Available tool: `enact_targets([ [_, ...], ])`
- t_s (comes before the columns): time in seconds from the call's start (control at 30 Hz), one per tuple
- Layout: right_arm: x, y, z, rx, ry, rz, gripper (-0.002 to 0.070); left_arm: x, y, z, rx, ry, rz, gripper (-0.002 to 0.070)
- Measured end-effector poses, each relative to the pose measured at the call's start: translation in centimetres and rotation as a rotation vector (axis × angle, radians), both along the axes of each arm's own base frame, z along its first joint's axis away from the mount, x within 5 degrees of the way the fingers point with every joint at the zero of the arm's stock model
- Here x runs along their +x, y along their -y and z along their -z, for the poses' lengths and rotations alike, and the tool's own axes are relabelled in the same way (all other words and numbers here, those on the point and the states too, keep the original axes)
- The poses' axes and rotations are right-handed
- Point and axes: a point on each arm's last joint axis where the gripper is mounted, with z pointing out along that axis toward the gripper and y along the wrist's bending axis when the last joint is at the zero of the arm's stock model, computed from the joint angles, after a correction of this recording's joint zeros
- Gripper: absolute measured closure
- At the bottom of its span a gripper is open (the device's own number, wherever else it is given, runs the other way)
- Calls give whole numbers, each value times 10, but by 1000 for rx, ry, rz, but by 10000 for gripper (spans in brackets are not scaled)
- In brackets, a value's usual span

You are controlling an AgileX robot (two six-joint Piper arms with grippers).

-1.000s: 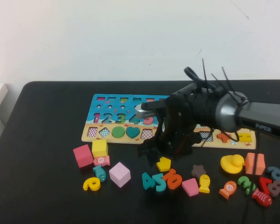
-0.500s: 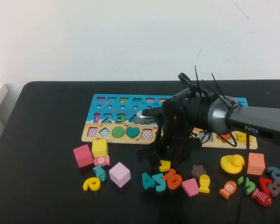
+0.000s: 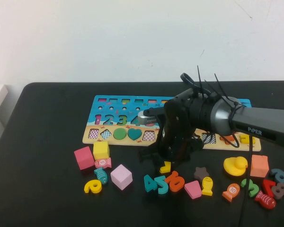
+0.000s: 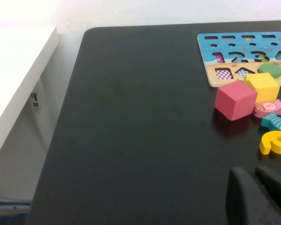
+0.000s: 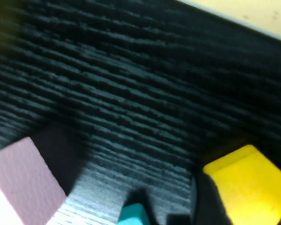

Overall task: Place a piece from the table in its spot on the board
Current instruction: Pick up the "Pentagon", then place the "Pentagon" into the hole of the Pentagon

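Note:
The puzzle board (image 3: 109, 106) lies at the back of the black table, with numbers, a green circle and a teal heart set in it. My right gripper (image 3: 167, 160) is down in front of the board, on a small yellow piece (image 3: 166, 166) lying on the table. In the right wrist view one dark finger (image 5: 207, 197) presses against the yellow piece (image 5: 246, 183). The other finger is hidden. My left gripper (image 4: 255, 187) is shut and empty, high over the bare table at the left, out of the high view.
Loose pieces lie in front of the board: a pink cube (image 3: 84, 157), a yellow cube (image 3: 101, 150), a light pink cube (image 3: 121, 176), teal and orange numbers (image 3: 163, 183), a yellow duck (image 3: 235, 165), an orange block (image 3: 259, 165). A white shelf (image 4: 18, 70) stands to the left.
My right arm came down over the yellow piece, which is now partly covered. Over the last half second it hardly moved.

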Motion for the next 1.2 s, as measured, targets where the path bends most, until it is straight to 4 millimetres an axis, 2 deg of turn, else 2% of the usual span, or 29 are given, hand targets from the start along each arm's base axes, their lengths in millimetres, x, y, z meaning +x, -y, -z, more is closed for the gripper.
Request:
enact_targets([
  [0.23,15,-5,-23,11,98,-19,311,0,0,0,0,0,0,676],
  [0.43,42,14,-41,31,163,38,311,0,0,0,0,0,0,676],
  [0.53,52,28,-39,34,160,98,311,0,0,0,0,0,0,676],
  [0.63,58,33,-39,51,184,120,311,0,0,0,0,0,0,676],
  [0.83,62,26,-37,114,215,133,311,0,0,0,0,0,0,676],
  [1.07,60,23,-14,75,157,116,311,0,0,0,0,0,0,676],
  [1.2,61,21,-13,76,159,111,311,0,0,0,0,0,0,676],
])
